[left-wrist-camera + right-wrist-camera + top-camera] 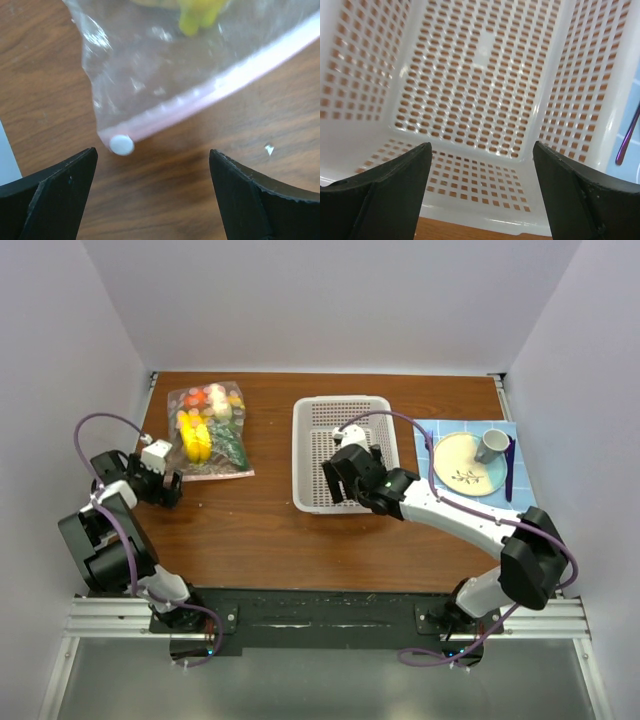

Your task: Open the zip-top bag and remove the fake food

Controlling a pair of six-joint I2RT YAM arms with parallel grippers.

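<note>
Progress looks nil: the zip-top bag (210,430) lies at the far left of the surface (270,540), its pink zip strip (210,92) apparently sealed, with the fake food (196,438) inside it. The left tool (152,165), spread wide and empty, sits just near the strip's corner. The right tool (482,150), also wide and empty, hovers over the white basket (345,402) mid-surface, which holds nothing. Opening and emptying are not yet done.
</note>
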